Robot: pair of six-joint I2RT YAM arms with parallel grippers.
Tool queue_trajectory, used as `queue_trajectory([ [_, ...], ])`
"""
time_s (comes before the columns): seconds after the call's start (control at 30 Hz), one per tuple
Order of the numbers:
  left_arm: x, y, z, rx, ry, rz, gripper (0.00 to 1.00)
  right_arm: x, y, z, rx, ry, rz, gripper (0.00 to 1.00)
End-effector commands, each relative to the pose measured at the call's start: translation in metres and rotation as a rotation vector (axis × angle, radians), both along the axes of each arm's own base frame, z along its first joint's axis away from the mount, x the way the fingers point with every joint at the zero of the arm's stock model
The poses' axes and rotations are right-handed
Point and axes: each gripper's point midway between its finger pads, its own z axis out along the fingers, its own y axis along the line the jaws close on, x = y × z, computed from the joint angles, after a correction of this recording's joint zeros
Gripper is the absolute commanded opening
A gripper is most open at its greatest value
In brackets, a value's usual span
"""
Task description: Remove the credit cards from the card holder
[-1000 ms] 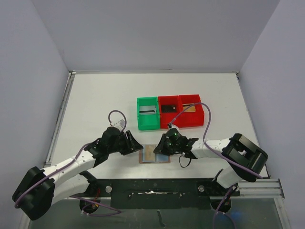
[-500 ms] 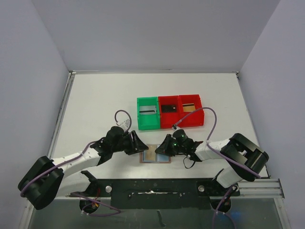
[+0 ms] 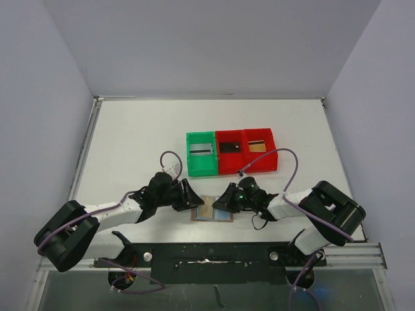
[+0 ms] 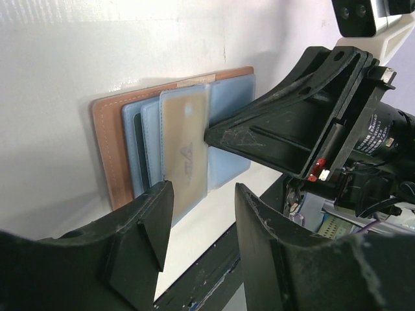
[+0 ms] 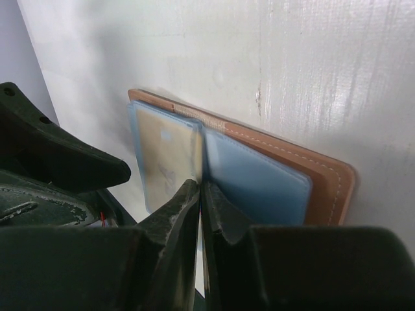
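The card holder point(image 3: 224, 216) lies open near the table's front edge, brown outside point(image 4: 107, 149) with pale blue pockets point(image 5: 259, 181). A tan credit card point(image 4: 185, 146) lies within its left half. My right gripper point(image 5: 200, 189) is shut, its tips pinched on that card's inner edge point(image 5: 165, 152) by the fold; from above it point(image 3: 218, 204) sits over the holder's right half. My left gripper point(image 4: 201, 220) is open and holds nothing, low at the holder's left side point(image 3: 196, 201) and pointing at the card.
Behind the holder stand a green bin point(image 3: 200, 170) and two red bins point(image 3: 229, 165) point(image 3: 259, 162) in a row, each with a card inside. The black mounting rail point(image 3: 207, 256) runs along the near edge just below the holder.
My left gripper has slid right, up to the holder's left edge. My right gripper has turned a little at the fold and its jaws have closed slightly.
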Motion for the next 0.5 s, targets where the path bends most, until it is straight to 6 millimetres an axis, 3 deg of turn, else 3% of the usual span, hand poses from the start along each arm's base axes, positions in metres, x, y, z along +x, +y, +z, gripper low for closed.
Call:
queue_trajectory([
  [0.0, 0.008, -0.012, 0.013, -0.061, -0.063, -0.019, 0.41, -0.005, -0.014, -0.020, -0.066, 0.035, -0.018, 0.08],
  [0.47, 0.016, -0.010, -0.003, -0.006, -0.067, 0.001, 0.41, -0.006, -0.014, -0.024, -0.074, 0.042, -0.012, 0.07],
])
